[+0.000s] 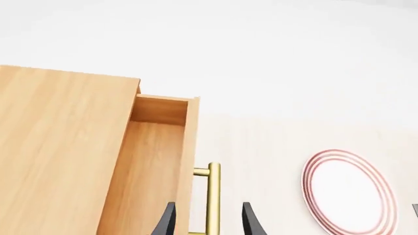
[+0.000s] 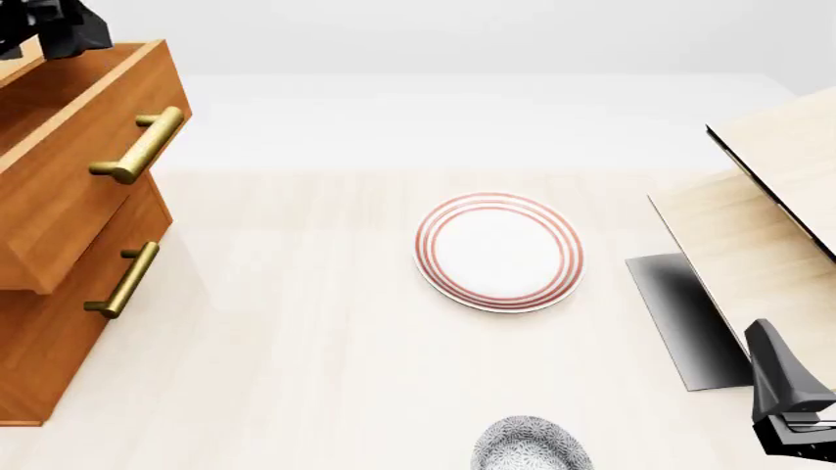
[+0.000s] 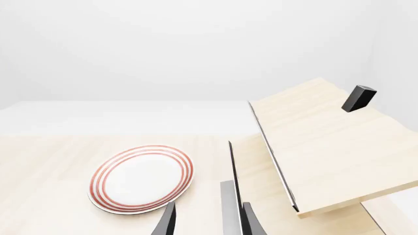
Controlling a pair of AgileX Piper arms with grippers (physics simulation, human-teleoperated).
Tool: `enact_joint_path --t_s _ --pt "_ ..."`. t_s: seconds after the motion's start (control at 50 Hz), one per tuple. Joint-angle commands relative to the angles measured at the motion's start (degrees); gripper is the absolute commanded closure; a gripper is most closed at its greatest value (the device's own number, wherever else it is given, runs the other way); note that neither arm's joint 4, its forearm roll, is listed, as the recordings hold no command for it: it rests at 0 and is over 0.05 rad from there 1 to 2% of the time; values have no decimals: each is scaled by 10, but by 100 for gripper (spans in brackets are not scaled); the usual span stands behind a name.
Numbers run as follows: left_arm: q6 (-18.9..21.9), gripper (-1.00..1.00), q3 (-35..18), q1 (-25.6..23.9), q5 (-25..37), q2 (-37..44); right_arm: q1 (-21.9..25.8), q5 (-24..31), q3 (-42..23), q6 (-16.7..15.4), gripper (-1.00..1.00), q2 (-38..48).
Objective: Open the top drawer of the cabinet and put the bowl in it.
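Standing pulled-out: orange-brown wooden top drawer [image 2: 66, 166]; left hand [image 1: 207, 220] spread wide above it, clear of brass bar handle [image 1: 213, 196], untouching. Right hand [image 3: 207, 220] spread, empty. Speckled white bowl [image 2: 531, 446] on table [image 2: 301, 352].

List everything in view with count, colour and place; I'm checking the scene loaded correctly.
cabinet: one, orange-brown, table's left edge
top drawer: one, orange-brown with brass handle, pulled out
lower drawer: one seen, brass handle, shut
plate: one, white with red rings, table centre
bowl: one, speckled white, near edge
pale wood structure: one, right side
left gripper: black, open, above the top drawer
right gripper: black, open, empty
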Motion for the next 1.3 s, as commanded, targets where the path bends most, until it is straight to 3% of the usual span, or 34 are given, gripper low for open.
enact_joint_path --t_s 0.02,0.48,1.3 --pt "-7 -100 31 4 -24 -3 0 0 0 0 -100 -1" --pt "1 -100 78 24 -63 2 0 0 0 0 -100 -1" --pt "-6 -100 122 4 -114 36 0 0 0 0 -100 -1"
